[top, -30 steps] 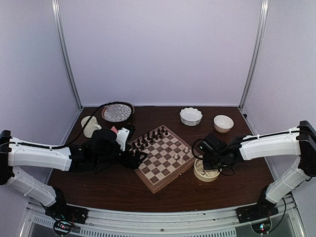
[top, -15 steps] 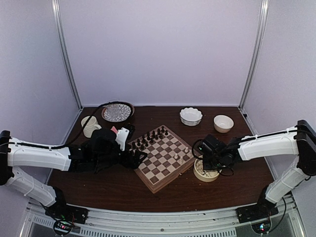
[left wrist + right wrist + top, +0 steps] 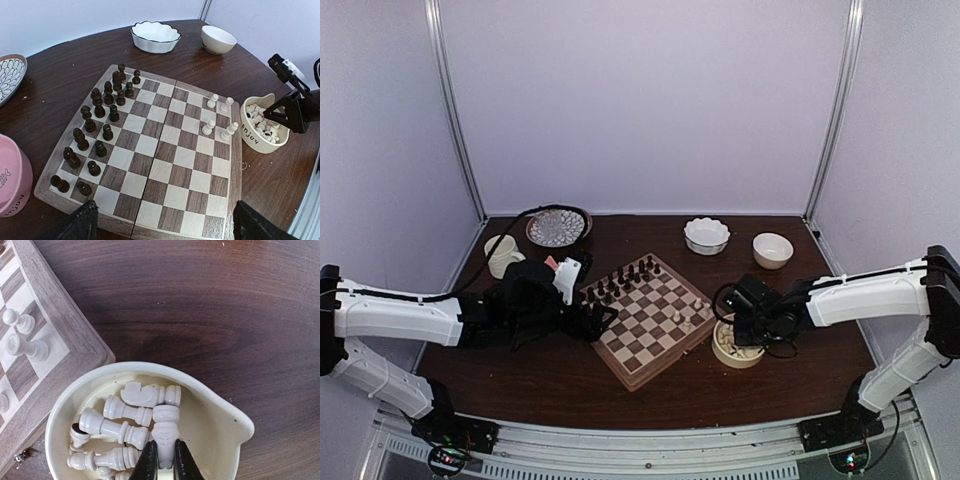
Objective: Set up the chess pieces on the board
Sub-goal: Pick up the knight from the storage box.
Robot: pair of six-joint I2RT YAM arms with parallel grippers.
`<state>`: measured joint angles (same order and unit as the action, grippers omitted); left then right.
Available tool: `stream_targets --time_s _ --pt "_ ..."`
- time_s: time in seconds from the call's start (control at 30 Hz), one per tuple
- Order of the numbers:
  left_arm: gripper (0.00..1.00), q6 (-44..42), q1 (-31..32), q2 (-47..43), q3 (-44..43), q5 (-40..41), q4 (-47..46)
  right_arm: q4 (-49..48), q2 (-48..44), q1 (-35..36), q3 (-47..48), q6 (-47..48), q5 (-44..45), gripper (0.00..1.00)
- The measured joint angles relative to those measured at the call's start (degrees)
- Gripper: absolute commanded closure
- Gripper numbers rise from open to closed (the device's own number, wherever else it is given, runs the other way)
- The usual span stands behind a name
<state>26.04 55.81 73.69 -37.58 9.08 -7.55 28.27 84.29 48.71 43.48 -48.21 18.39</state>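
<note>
Since the right gripper (image 3: 162, 467) is clamped on a white piece (image 3: 165, 432) down in the cream bowl (image 3: 215, 400), step in hand = lift-out, then place on the board (image 3: 170, 170). Bowl sits on the worktop (image 3: 200, 300) just beside the board's right edge. Other white pcs (image 3: 122, 412) lie loose in it, a couple touching the held one. Grip looks to be at the head end w/ base pointing away, but the view is tight, so can't call the piece type.

To do it well:
- Lift straight up, slow, till clear of the bowl rim. Touching neighbours may drag or ride along.
- Check the hold before traversing. A round stem can pivot btw the pads.
- Piece is lying, not upright, so wrist must re-orient to put the base flat on a square.
- Four white pcs (image 3: 208, 127) stand on the bowl-side squares. Come in from above, not sideways, or they topple.
- Dark pcs (image 3: 100, 112) fill the two rows away from the bowl.

Left gripper (image 3: 164, 222) is wide open, holding nothing, at the board's opposite edge. Keep it out of the right arm's path. Progress: early, most white pcs not yet on the board.
</note>
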Motion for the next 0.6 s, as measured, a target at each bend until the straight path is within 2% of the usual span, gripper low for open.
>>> stream_targets --time_s 0.2,0.4,0.6 --pt "0.07 0.0 0.0 -0.11 0.0 -0.11 0.07 2.08 -4.2 0.0 0.0 2.82 -0.2 0.97" --pt "0.08 -0.07 0.0 -0.11 0.0 -1.51 0.04 2.12 -10.25 0.0 0.11 13.46 -3.67 0.97" --pt "0.09 -0.57 0.0 -0.11 0.0 -3.58 -0.04 6.34 -10.32 0.0 5.62 22.62 -9.09 0.99"
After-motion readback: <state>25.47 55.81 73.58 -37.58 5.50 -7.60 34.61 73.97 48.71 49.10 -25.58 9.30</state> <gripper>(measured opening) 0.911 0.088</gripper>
